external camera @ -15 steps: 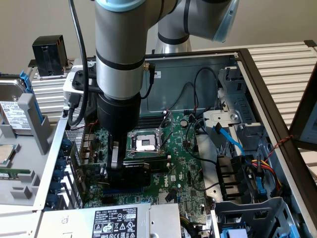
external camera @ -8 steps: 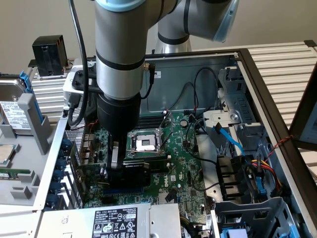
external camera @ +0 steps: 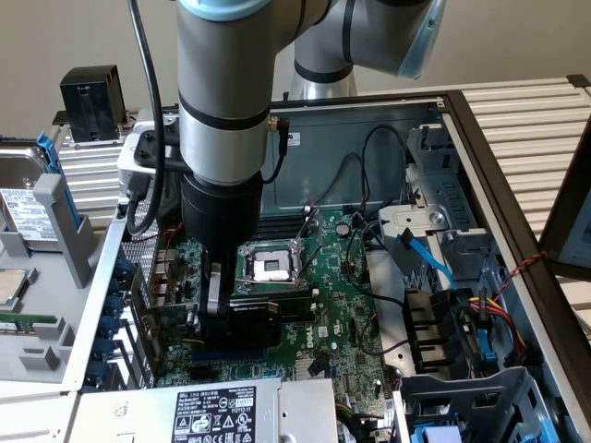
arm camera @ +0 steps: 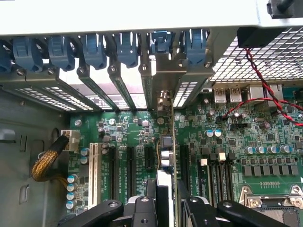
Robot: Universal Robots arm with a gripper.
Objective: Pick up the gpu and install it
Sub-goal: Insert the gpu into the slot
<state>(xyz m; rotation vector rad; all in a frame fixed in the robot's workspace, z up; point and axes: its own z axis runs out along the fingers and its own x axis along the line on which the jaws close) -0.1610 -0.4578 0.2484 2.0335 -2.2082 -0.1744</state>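
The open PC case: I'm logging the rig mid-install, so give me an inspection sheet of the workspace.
Surface: green motherboard lying flat inside the open case.
Job's things: gpu held edge-on above the expansion slots, near the empty CPU socket.
Clutter: hard drive and black box outside the case on the exterior view's left.
Grippers: pincer shut on the gpu, down inside the case.
Cables: blue cable near the drive bay; red-black twisted pair; braided yellow bundle.
Surroundings: slatted table, plain wall behind.
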